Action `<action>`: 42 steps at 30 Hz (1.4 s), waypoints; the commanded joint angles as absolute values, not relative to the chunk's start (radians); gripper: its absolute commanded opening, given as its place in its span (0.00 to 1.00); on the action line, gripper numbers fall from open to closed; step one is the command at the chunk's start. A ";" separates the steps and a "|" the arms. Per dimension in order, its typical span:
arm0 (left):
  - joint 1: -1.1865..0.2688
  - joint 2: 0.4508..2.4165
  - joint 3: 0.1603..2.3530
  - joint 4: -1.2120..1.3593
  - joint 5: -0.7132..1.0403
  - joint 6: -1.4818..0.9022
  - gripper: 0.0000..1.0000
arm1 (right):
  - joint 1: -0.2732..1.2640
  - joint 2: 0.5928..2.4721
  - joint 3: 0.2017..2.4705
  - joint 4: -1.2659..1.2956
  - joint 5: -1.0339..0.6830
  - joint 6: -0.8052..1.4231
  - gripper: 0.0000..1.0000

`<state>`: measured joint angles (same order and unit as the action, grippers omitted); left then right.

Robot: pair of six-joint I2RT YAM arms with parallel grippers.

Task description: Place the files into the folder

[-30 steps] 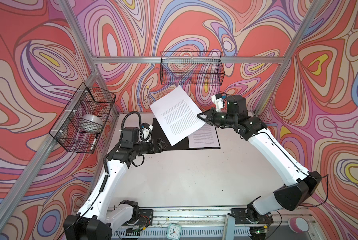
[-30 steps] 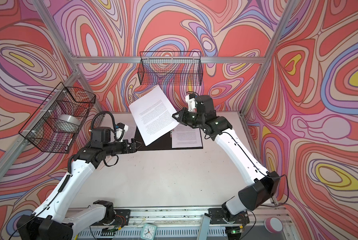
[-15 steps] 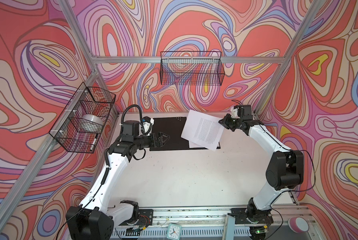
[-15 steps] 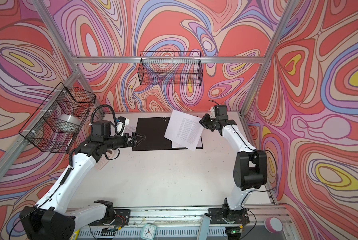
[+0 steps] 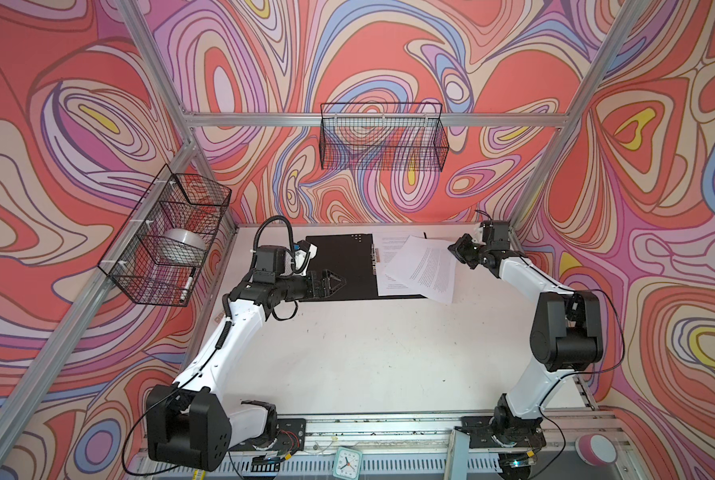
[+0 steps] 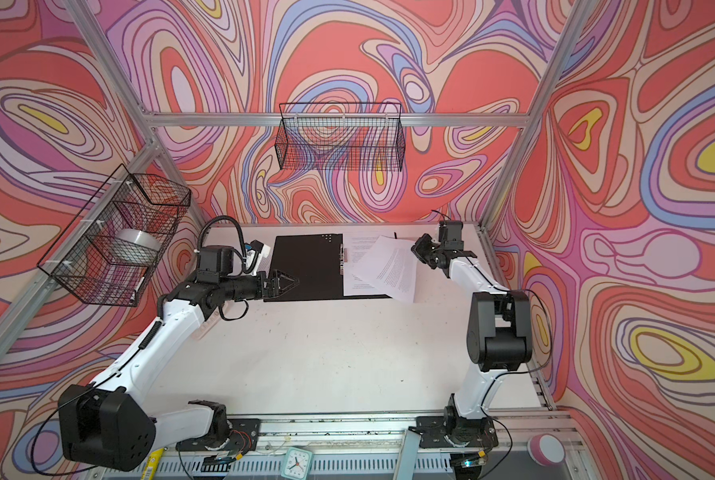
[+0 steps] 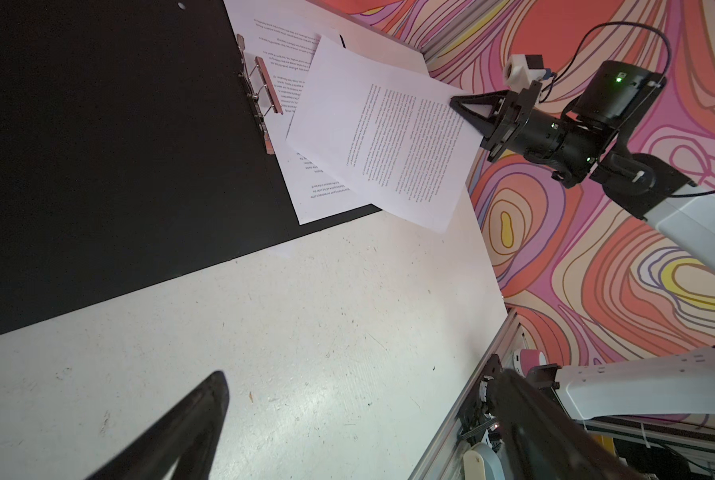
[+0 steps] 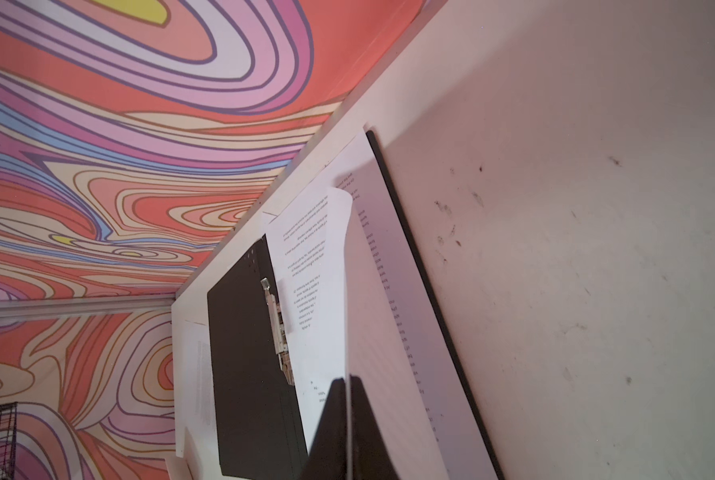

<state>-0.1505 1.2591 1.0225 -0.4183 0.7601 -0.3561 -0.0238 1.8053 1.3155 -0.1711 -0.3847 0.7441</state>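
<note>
Paper fills the space ahead of the right tool (image 5: 452, 248), which is clamped on one edge of the upper sheet (image 5: 426, 268). In the right wrist view the thin page runs between its two black fingers (image 8: 331, 428), pressed together on it. From that grip the upper sheet spreads away from the tool at a skew, printed side up and with its held edge a little raised. It lies across the lower sheet (image 5: 389, 289), and one corner reaches past the folder (image 5: 339, 266) over the bare bench (image 5: 368, 353). The lower sheet lies square in the half of the folder nearer the right tool, one long edge right at the metal clip (image 5: 375, 259) on the spine; whether the clip presses on it I cannot tell. The folder is open flat on the bench, black inside up, so these two of the files rest on its right-tool half. The left tool (image 5: 341, 281) sits over the folder's bare half, across the spine from the right tool and apart from both sheets. The left wrist view shows its fingers (image 7: 181, 428) spread wide, with only bench between them. In the right wrist view a pale sheet (image 8: 200, 374) with faint print lies on the bench just past the folder's bare half, on the side farthest from the right tool.
</note>
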 commanded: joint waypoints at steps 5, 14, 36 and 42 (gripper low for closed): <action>-0.147 1.275 1.019 -0.401 0.788 -0.354 1.00 | -0.081 1.840 1.418 -0.122 -0.356 0.819 0.00; -0.147 1.280 1.018 -0.406 0.795 -0.358 1.00 | -0.091 1.878 1.366 -0.015 -0.382 0.946 0.00; -0.147 1.290 1.011 -0.390 0.829 -0.382 1.00 | 0.116 1.869 1.115 0.227 -0.158 1.096 0.00; -0.147 1.283 1.006 -0.375 0.838 -0.385 1.00 | 0.145 1.824 1.040 0.227 -0.139 1.087 0.00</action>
<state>-0.1505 1.2873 1.0191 -0.4091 0.8158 -0.3794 0.1329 1.8534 1.0760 0.2195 -0.1642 1.0836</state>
